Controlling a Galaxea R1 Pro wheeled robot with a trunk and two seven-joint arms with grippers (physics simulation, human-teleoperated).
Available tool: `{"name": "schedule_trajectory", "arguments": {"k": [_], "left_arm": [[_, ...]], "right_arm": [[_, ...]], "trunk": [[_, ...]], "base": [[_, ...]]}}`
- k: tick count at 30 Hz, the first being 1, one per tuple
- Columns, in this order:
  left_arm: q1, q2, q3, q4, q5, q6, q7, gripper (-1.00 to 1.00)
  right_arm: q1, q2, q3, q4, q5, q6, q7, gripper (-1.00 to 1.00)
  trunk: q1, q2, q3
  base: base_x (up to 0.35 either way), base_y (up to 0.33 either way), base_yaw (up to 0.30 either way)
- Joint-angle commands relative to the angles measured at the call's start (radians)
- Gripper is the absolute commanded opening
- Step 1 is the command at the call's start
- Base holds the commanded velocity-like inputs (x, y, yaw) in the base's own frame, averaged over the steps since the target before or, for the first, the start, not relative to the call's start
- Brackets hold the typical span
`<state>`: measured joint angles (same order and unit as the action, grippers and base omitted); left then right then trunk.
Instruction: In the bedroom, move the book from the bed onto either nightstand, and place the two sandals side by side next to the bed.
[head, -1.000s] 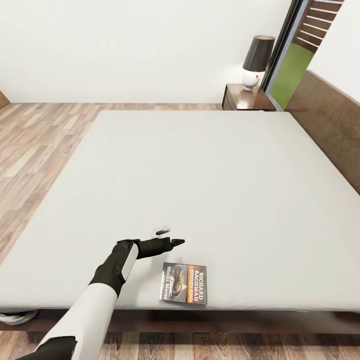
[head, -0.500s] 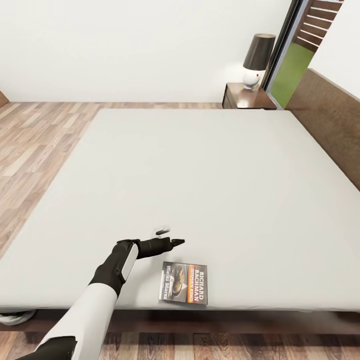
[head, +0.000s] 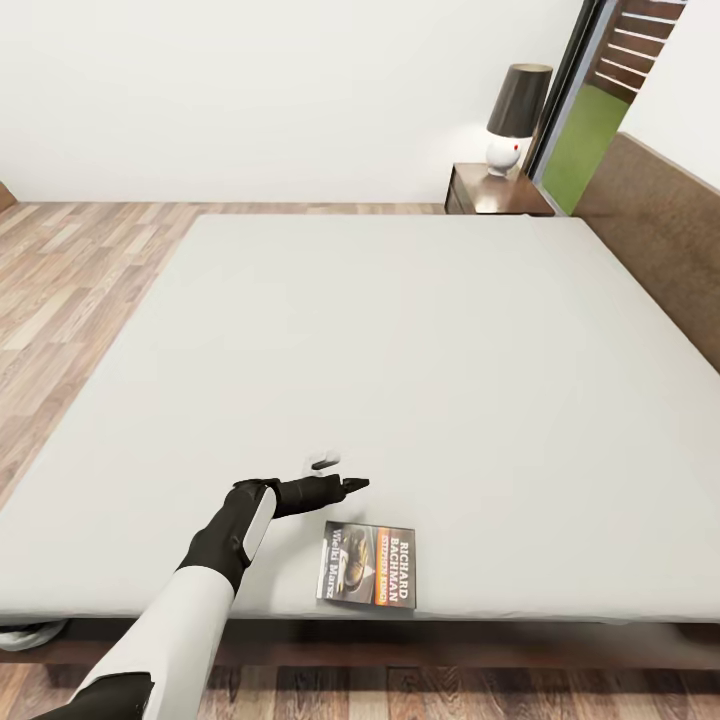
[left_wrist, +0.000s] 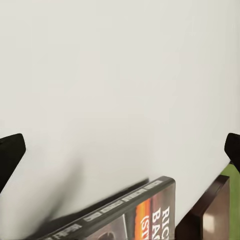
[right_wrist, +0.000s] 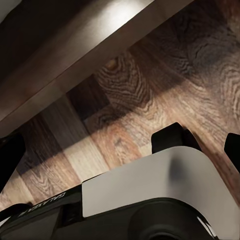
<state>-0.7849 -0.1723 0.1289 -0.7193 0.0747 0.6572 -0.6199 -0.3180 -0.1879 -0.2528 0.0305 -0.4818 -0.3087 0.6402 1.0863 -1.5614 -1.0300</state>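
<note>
Currently reaching for book (head: 367, 565), not yet grasped. Book flat on bed (head: 400, 340), cover up, right at near edge of mattress, title text readable sideways. Long axis running roughly along near edge of bed, spine toward far side.

Left gripper (head: 345, 485) low over mattress, just beyond book's far long edge, pointing toward robot's right. Book near jaws but apart from them, lying back toward robot and slightly right of fingertips. In left wrist view, book (left_wrist: 125, 215) seen edge-on just below line of sight, dark finger tips far out at both frame edges with only mattress between: jaws spread wide, nothing held. Mattress contact hard to judge from head view, probably hovering just above.

Right gripper state: cannot tell. Right wrist view gives floor planks (right_wrist: 150, 100), bed frame underside and robot body, so right arm probably hanging low by base. Left arm clearly the nearer one.

Coming move judged: pull gripper back toward robot and over book, line jaws across short width; thin book flat on soft mattress likely awkward to pinch.

Nightstand (head: 495, 192) with lamp (head: 515, 118) at far corner by headboard, well apart from book. Sandals not addressed yet.
</note>
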Motion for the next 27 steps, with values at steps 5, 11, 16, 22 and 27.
{"name": "schedule_trajectory", "arguments": {"k": [5,11,16,22,27], "left_arm": [[0.000,-0.001,0.005,0.000,0.005,0.009,-0.001,1.00],[0.000,-0.001,0.005,0.000,0.005,0.009,-0.001,1.00],[-0.001,-0.001,0.005,0.000,0.005,0.009,-0.001,1.00],[-0.001,-0.001,0.005,0.000,0.005,0.009,0.000,1.00],[-0.001,-0.001,0.005,0.000,0.005,0.009,0.000,1.00]], "right_arm": [[-0.001,0.000,-0.008,0.003,0.003,-0.003,0.006,1.00],[-0.001,-0.001,-0.008,0.003,0.003,-0.004,0.006,1.00],[-0.001,0.000,-0.008,0.003,0.003,-0.003,0.006,1.00],[-0.001,0.000,-0.008,0.003,0.003,-0.004,0.006,1.00],[-0.001,-0.001,-0.008,0.003,0.003,-0.004,0.006,1.00]], "trunk": [[0.019,-0.036,-0.016],[0.019,-0.036,-0.016],[0.019,-0.036,-0.016],[0.031,-0.057,-0.026],[0.038,-0.071,-0.032]], "base": [[0.000,0.000,0.000],[0.000,0.000,0.000],[0.000,0.000,0.000],[0.000,0.000,0.000],[0.000,0.000,0.000]]}}
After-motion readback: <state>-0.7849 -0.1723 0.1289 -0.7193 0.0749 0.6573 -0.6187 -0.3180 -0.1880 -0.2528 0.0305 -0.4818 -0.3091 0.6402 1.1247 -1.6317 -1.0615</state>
